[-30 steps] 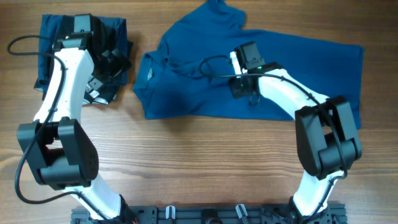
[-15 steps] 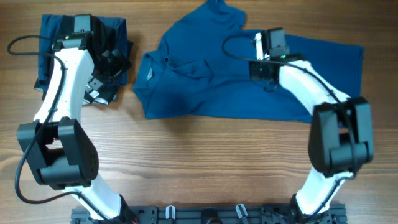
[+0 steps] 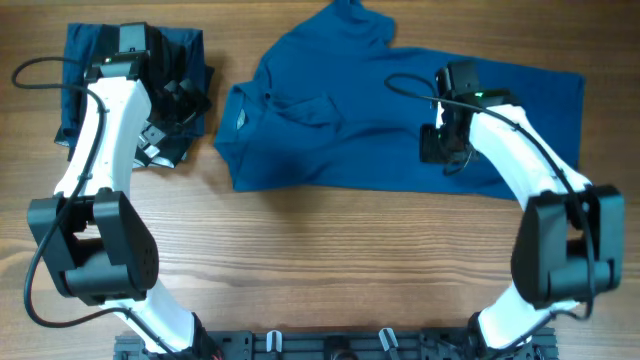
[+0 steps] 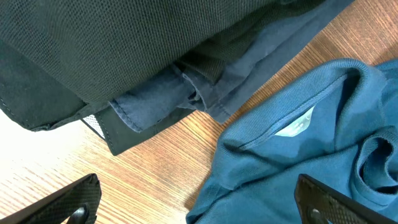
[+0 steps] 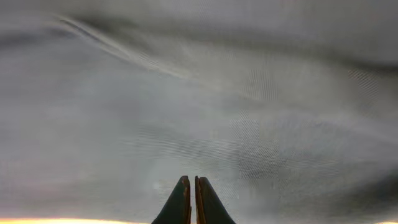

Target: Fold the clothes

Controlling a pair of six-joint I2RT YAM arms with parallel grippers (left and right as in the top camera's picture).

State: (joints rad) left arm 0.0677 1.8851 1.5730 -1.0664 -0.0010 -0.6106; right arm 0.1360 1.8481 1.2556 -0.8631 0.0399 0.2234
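overhead, our right gripper point(image 3: 441, 148) sits on the blue polo shirt point(image 3: 330, 150), which lies lengthwise across the upper middle and right, collar leftward; that gripper's fingertips are pressed together. our left gripper point(image 3: 178, 104), fingers spread, hovers over the folded pile point(image 3: 80, 60) at upper left, nearer the collar.

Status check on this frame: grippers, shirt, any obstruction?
Left gripper open over folded dark pile. Right gripper shut, over blue shirt. Shirt spread, not folded up. No obstruction seen.
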